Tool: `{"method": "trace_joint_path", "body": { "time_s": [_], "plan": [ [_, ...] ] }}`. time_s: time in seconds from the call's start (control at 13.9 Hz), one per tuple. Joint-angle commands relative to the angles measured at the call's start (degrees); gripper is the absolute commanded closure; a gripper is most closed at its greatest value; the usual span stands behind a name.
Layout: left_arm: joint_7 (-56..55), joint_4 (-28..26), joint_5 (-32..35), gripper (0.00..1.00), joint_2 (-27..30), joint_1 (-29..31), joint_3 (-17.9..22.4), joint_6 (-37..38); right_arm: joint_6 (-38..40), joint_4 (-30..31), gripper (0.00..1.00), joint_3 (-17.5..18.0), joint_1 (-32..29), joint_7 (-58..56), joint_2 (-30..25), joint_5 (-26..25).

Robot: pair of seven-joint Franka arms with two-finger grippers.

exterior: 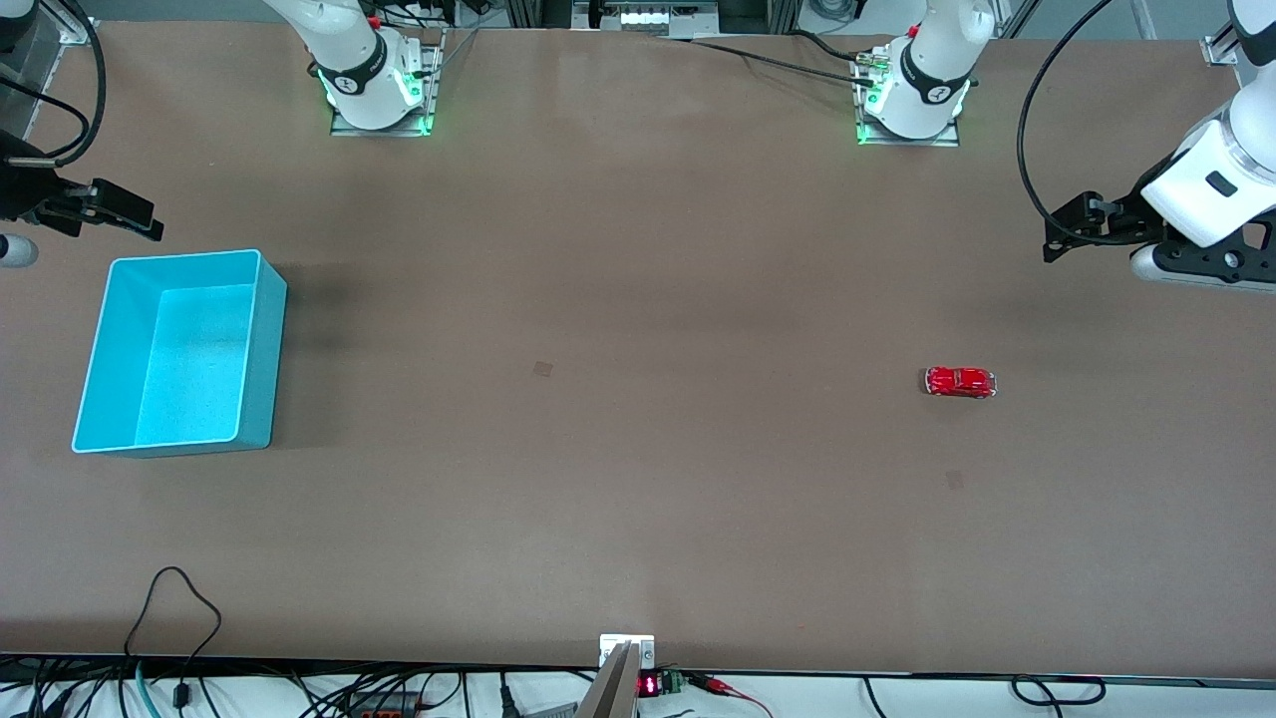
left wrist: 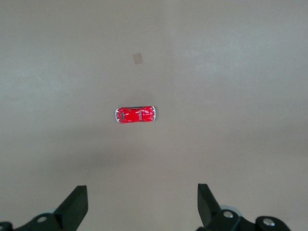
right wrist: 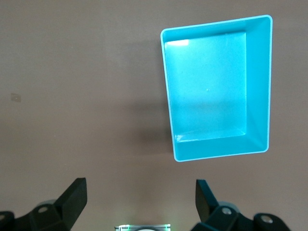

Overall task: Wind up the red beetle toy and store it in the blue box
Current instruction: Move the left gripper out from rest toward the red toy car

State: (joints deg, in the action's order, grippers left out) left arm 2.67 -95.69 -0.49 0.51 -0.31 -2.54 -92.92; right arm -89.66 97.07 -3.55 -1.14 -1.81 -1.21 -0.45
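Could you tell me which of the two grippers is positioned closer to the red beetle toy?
The left gripper, jaws open, hovers at the left arm's end of the table where the red beetle toy sits. The right gripper is by the blue box.

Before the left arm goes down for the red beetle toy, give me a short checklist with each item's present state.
1. Red beetle toy free on the table, nothing touching it: ok.
2. Left gripper open and holding nothing: ok.
3. The toy shows in the left wrist view, off from between the fingers: not ok, align first.
4. Toy upright on its wheels: ok.
5. Blue box upright at the right arm's end, nothing inside: ok.
6. Right gripper open, waiting up in the air beside the box, away from the toy: ok.
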Motion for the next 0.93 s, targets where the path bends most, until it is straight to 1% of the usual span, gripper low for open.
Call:
{"method": "trace_joint_path", "body": {
  "time_s": [0.0, 0.43, 0.72, 0.86],
  "plan": [
    [0.06, 1.21, 1.02, 0.0, -0.34, 0.05, -0.1, 1.16, 0.8, -0.39, 0.0, 0.03, 0.18, 0.76, -0.46, 0.1],
    [-0.38, 1.21, 1.02, 0.0, -0.77, 0.05, -0.1, 2.3, 0.8, -0.39, 0.0, 0.12, 0.18, 0.67, -0.46, 0.1],
    [-0.03, 1.21, 0.85, 0.0, -1.04, -0.48, -0.1, 12.03, 0.8, -0.39, 0.0, 0.12, 0.18, 0.76, -0.46, 0.1],
    [0.24, 1.38, 0.5, 0.0, -2.96, -0.74, -0.18, 17.13, 0.72, -0.39, 0.0, 0.12, 0.18, 0.76, -0.46, 0.18]
  ]
}}
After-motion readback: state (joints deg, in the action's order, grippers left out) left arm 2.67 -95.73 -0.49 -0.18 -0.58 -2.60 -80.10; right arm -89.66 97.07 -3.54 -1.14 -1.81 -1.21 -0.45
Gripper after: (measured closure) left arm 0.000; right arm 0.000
